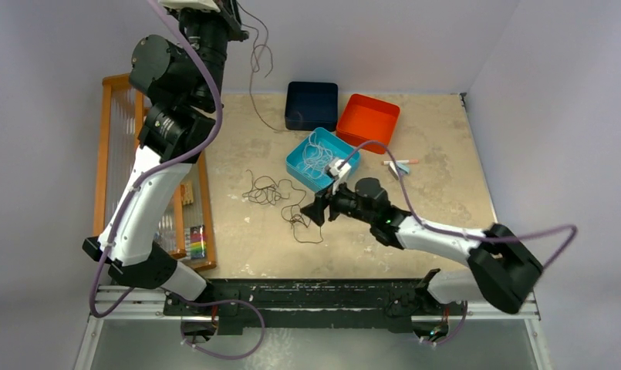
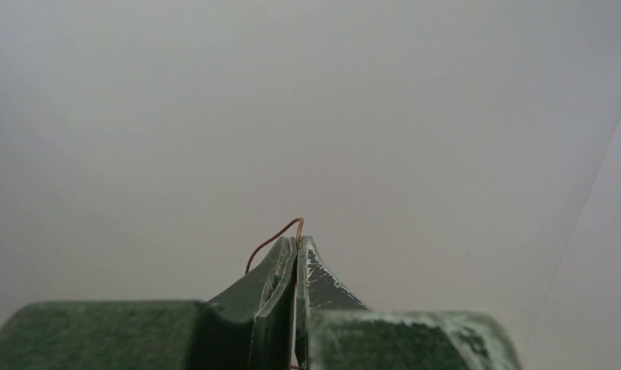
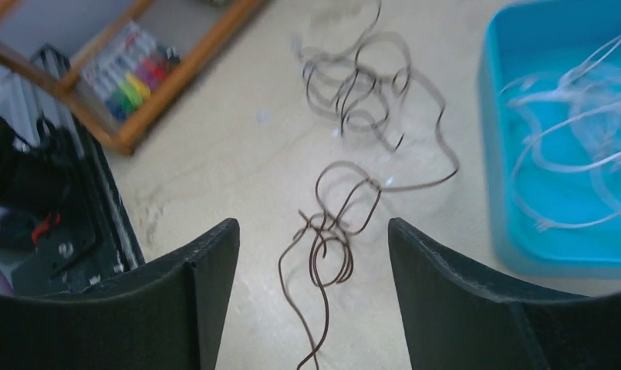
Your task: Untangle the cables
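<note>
My left gripper (image 1: 234,17) is raised high at the back left and is shut on a thin brown cable (image 1: 254,69), which hangs down to the table near the dark box. In the left wrist view the brown cable (image 2: 272,237) loops out of the closed fingertips (image 2: 298,243). A tangle of dark cables (image 1: 270,191) lies on the table's middle. My right gripper (image 1: 320,210) is open and empty well above the table by the tangle's near end (image 3: 315,266), with no cable between the fingers (image 3: 214,262). White cables (image 1: 316,156) lie in a blue tray (image 1: 295,166).
A dark navy box (image 1: 311,105) and an orange tray (image 1: 367,122) stand at the back. A wooden rack (image 1: 113,154) with coloured pens (image 3: 129,81) runs along the left edge. Small markers (image 1: 399,164) lie right of the blue tray (image 3: 496,154).
</note>
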Controlling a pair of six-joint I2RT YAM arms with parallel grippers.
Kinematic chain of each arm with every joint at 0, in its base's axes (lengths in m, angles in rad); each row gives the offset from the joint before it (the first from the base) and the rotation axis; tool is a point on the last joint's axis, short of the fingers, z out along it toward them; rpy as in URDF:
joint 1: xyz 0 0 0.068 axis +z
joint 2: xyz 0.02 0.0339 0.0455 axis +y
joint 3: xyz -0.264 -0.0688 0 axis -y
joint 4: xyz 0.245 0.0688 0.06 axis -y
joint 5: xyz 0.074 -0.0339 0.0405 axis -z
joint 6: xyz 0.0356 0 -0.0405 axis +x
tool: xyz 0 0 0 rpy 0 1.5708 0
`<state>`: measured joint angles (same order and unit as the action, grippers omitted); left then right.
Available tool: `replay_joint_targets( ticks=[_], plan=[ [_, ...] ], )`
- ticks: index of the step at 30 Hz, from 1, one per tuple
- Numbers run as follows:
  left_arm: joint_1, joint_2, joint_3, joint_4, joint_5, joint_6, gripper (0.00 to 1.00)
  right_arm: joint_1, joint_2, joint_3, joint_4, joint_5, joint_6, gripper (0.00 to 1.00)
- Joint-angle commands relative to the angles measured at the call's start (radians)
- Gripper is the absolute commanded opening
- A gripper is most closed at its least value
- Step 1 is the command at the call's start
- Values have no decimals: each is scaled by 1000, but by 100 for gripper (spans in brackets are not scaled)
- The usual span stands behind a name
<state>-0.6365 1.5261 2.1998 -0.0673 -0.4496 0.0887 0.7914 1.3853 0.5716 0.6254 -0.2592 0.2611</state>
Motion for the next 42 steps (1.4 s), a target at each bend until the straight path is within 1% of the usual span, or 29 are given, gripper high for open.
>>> replay_joint_targets(
  ticks=[1,3,8,13,16,23,28,32,37,42],
  plan=[
    [2,-72,-69,69,41,-29,0,3,-206,23,-87,177,-23,76],
    [2,-93,-109,85,42,-41,0,2,-274,40,-120,237,-31,80],
    [1,-132,-179,98,46,-69,0,2,-392,95,-225,334,-94,82],
    [1,-175,-249,102,55,-106,0,2,-470,137,-199,360,-194,82],
    [1,-201,-294,102,65,-137,0,2,-475,154,-119,364,-235,85],
    [1,-275,-426,90,88,-223,0,1,-382,277,35,205,-299,87],
    [1,-318,-479,68,87,-248,0,2,-306,366,110,76,-306,87],
    [1,-351,-527,72,92,-276,0,2,-211,475,97,36,-287,82],
    [2,-373,-572,76,114,-313,0,2,-109,581,115,-15,-237,82],
    [2,-396,-625,114,130,-344,0,2,-22,631,160,-32,-155,84]
  ],
)
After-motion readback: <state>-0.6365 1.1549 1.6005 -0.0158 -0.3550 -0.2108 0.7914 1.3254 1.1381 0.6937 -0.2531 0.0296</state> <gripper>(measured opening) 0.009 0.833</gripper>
